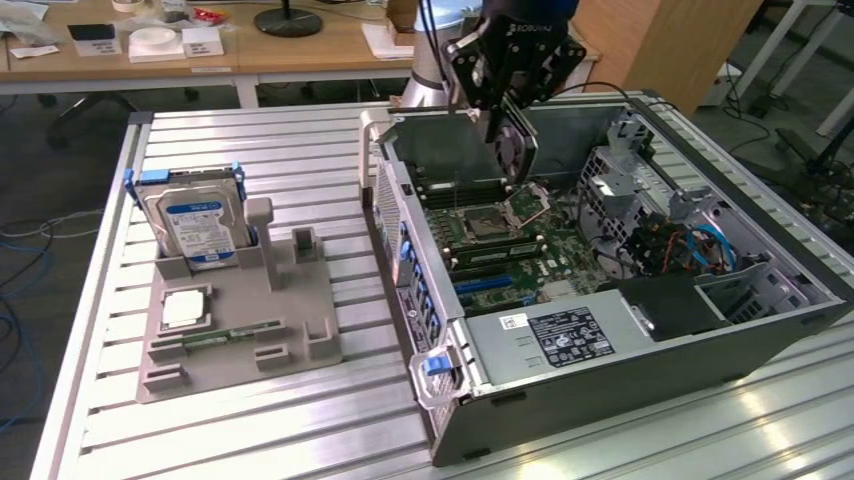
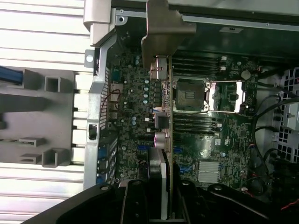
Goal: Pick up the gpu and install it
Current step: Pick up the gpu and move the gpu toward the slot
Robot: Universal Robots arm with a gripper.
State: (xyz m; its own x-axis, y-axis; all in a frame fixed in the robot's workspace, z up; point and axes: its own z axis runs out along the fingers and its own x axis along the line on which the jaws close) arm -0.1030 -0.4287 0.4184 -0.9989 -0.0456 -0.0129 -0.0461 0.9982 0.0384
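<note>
Slatted aluminium table fills most of the room from where I stand, with cluttered wooden desks behind it. Over the table, the gripper is clamped on the gpu. From the wrist view its dark fingers sit either side of the thin card, which hangs edge-on below them.

Straight beneath the gripper lies the motherboard, and the CPU socket is just beside the card's lower edge. Around that stands the open computer case.

Well off to one side of the gripper is a grey holder carrying the hard drive and the memory stick.

By my reckoning the pick-up is done and the card is over the case, but it isn't seated in any slot.

I cannot tell how far it hangs above the board, nor whether it lines up with a slot. The card itself hides what lies under it, and its connector edge faces away from both cameras.
</note>
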